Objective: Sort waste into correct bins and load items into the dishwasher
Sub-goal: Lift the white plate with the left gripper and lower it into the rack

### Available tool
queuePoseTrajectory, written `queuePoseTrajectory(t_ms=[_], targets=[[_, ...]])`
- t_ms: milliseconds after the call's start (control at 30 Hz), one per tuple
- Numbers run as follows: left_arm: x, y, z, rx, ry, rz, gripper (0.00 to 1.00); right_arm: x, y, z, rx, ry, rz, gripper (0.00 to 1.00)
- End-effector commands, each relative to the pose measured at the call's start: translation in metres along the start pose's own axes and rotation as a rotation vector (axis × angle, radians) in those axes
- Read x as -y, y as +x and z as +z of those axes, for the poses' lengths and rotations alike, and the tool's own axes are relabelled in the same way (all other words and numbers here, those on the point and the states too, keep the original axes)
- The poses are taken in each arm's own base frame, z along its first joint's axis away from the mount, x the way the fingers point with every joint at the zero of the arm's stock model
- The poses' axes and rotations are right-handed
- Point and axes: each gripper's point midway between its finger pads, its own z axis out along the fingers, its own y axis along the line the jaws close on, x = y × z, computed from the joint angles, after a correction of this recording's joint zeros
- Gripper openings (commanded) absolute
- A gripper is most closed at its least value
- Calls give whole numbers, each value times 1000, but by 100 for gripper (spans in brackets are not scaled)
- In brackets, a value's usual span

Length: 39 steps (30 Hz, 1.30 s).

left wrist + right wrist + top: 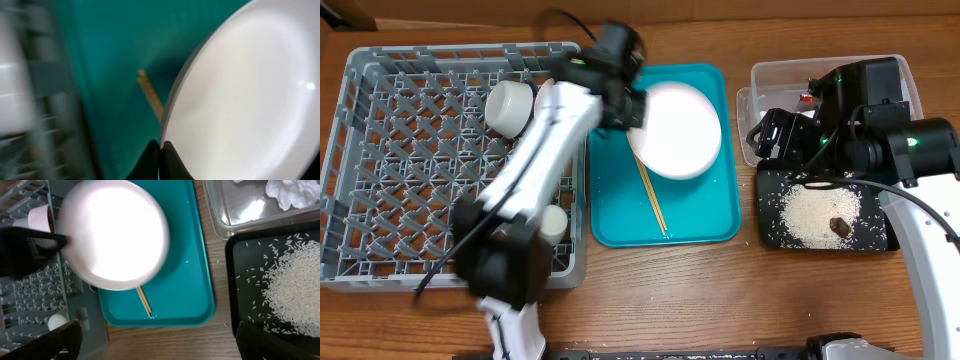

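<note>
Crockery like this plate (675,128) is stiff, slick and breakable, so the left gripper's (160,149) rim pinch over the teal tray looks precarious; right gripper (778,135) gapes wide.

The overhead camera looks straight down on the whole counter (660,300), teal tray (705,215) near centre. Left wrist sits very close over that tray, at the rim of the white plate (250,100). Right wrist looks down from farther off, right of the tray. All share tray and plate.

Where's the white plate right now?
Overhead view: the white plate is over the teal tray, centre table, its left rim pinched by the left gripper, chopsticks at its near edge.
</note>
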Motion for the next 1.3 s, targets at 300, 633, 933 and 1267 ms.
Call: queuePoseTrajectory(t_ms=[300, 633, 933, 1267], targets=[[-165, 67, -252, 145, -990, 1, 4, 1, -3, 0, 10, 8, -7, 100], [-233, 102, -259, 1, -1309, -106, 4, 1, -3, 0, 10, 8, -7, 100], [-251, 81, -204, -46, -1235, 35, 4, 1, -3, 0, 10, 8, -7, 100], [-249, 77, -184, -37, -1209, 70, 4, 1, -3, 0, 10, 8, -7, 100]])
